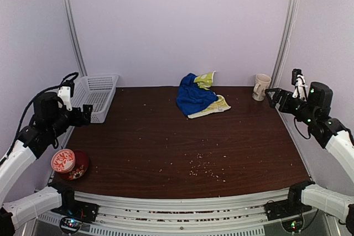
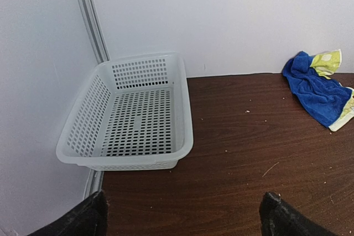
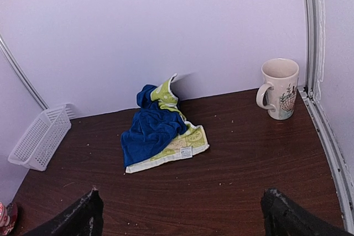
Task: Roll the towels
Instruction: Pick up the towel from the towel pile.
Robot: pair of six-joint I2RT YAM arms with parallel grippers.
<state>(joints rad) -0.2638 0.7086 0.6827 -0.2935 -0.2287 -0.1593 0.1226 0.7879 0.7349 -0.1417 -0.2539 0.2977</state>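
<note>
Towels (image 1: 199,96) in heap far-center — well apart from L gripper (image 2: 182,216), R gripper (image 3: 180,214)

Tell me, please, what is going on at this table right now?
Nothing is being handled yet. The blue towel and the yellow-green towel lie crumpled in one heap at the far middle of the table, unrolled, the blue one mostly on top. Both arms are raised at the sides, the left gripper and the right gripper open and empty. A white basket, a mug and a red bowl sit near the edges.
</note>
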